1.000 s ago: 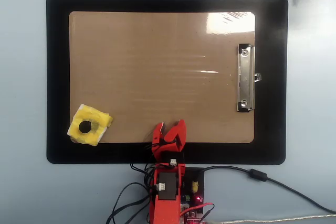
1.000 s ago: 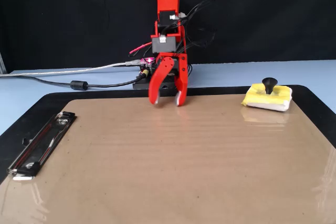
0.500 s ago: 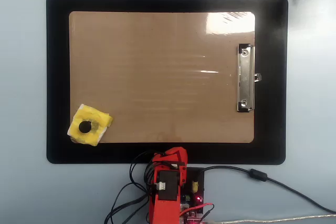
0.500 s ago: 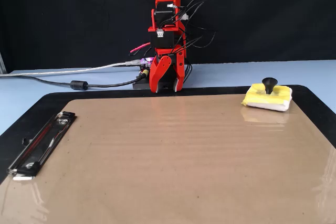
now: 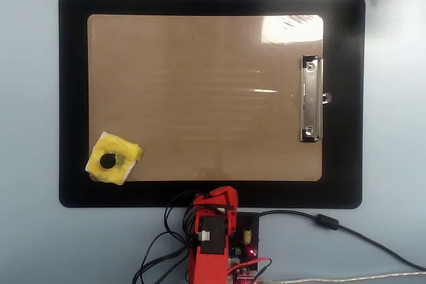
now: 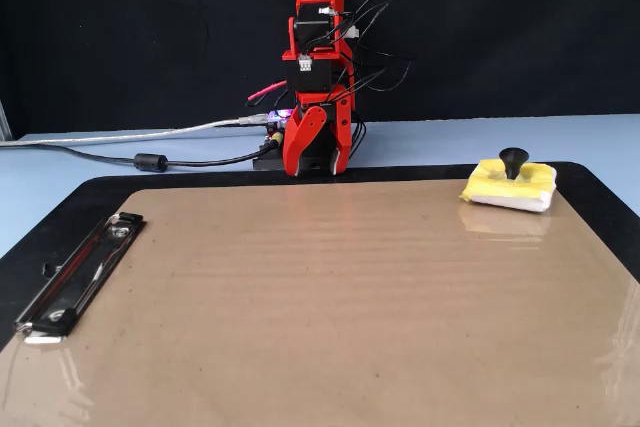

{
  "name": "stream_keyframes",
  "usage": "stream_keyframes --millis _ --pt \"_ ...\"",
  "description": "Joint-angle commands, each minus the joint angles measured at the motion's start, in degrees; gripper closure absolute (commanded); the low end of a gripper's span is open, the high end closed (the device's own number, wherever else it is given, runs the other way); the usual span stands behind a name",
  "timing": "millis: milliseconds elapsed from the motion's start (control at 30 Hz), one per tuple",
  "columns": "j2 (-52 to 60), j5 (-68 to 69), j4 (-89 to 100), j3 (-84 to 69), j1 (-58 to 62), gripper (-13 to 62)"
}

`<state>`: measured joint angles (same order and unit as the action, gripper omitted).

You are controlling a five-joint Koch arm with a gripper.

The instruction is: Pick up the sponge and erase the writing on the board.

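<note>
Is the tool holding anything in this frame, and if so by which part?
Nothing is held. The tool hangs folded by the arm's base with nothing between its jaws, while the sponge lies apart at a corner of the board.

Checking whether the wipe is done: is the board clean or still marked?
Clean, as far as visible: the board shows bare brown surface in both views, no strokes. The sponge sits on its corner, apart from the gripper.

The arm (image 6: 320, 47) is bright red plastic with black motor blocks, small white connectors and loose black wires. Its gripper (image 6: 318, 169) has two curved red jaws. A red light glows on its base board (image 5: 247, 252).
</note>
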<state>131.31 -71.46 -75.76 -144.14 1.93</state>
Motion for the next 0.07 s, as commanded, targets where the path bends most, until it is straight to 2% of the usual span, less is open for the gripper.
stream_keyframes --millis 0,33 --pt "3.4 -1.0 -0.6 1.2 0.7 15.0" --pt "3.4 -1.0 -0.6 1.3 0.7 15.0"
